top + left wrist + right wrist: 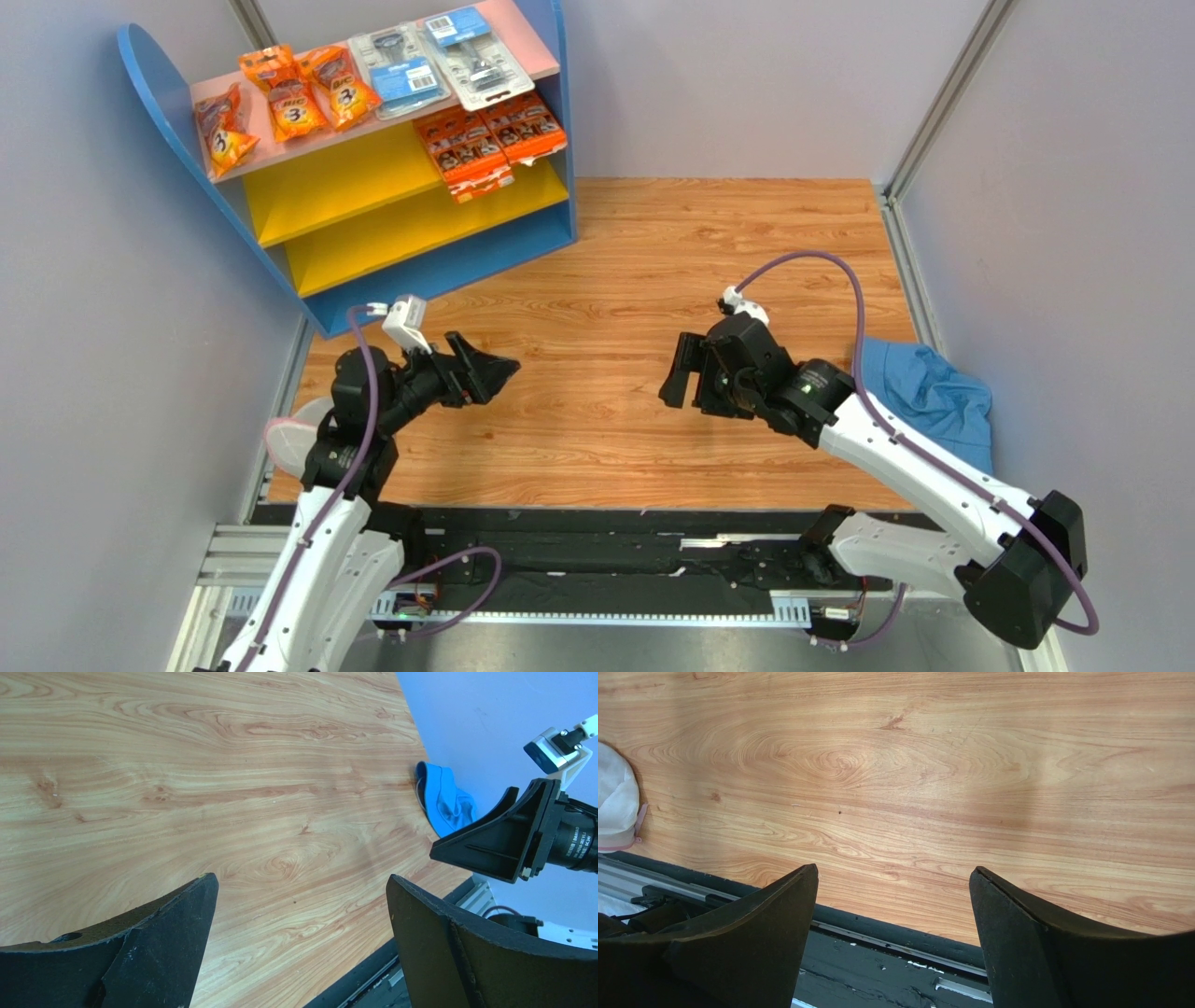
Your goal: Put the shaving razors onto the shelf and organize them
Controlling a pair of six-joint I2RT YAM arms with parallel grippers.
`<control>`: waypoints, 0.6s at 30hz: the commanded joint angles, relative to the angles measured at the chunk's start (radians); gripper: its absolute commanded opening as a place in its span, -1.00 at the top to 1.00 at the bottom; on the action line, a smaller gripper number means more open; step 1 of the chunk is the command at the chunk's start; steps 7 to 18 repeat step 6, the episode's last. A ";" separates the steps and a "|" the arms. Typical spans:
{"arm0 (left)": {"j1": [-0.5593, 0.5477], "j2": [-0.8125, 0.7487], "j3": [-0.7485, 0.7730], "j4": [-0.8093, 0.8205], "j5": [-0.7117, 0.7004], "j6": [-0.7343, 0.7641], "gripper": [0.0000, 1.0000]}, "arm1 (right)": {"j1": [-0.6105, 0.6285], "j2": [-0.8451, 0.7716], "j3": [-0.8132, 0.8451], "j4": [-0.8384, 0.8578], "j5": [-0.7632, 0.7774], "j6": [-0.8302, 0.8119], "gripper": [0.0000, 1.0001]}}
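Observation:
The shelf (pixel 421 231) stands at the back left in the top view. On its pink top board lie three small orange bags (pixel 288 93) and two clear blister packs (pixel 438 56) of shaving razors. Two wider orange cards (pixel 491 140) sit on the upper yellow board. The lowest yellow board is bare. My left gripper (pixel 494 373) (pixel 302 879) hovers over the wooden table (pixel 631 280), pointing right, open with nothing between its fingers. My right gripper (pixel 678 385) (pixel 894 870) faces it from the right, also open and holding nothing. No razor pack shows in either wrist view.
A blue cloth (pixel 929 395) (pixel 446 801) lies crumpled at the table's right edge. A white and pink object (pixel 288 441) (pixel 615 808) sits at the left edge by the left arm. Grey walls close in on three sides, and a black rail (pixel 589 560) runs along the near edge.

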 commanded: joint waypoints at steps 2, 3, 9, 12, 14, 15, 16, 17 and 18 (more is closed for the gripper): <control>-0.004 -0.010 -0.002 0.034 0.034 0.001 -0.98 | 0.005 -0.027 -0.003 0.003 0.061 -0.004 -0.68; -0.004 -0.013 -0.005 0.061 0.045 0.001 -0.98 | 0.007 -0.027 -0.003 0.000 0.066 -0.005 -0.68; -0.004 -0.010 0.007 0.043 0.047 0.003 -0.98 | 0.007 -0.035 -0.003 -0.003 0.070 -0.007 -0.68; -0.004 -0.010 0.007 0.043 0.047 0.003 -0.98 | 0.007 -0.035 -0.003 -0.003 0.070 -0.007 -0.68; -0.004 -0.010 0.007 0.043 0.047 0.003 -0.98 | 0.007 -0.035 -0.003 -0.003 0.070 -0.007 -0.68; -0.004 -0.010 0.007 0.043 0.047 0.003 -0.98 | 0.007 -0.035 -0.003 -0.003 0.070 -0.007 -0.68; -0.004 -0.010 0.007 0.043 0.047 0.003 -0.98 | 0.007 -0.035 -0.003 -0.003 0.070 -0.007 -0.68; -0.004 -0.010 0.007 0.043 0.047 0.003 -0.98 | 0.007 -0.035 -0.003 -0.003 0.070 -0.007 -0.68; -0.004 -0.010 0.007 0.043 0.047 0.003 -0.98 | 0.007 -0.035 -0.003 -0.003 0.070 -0.007 -0.68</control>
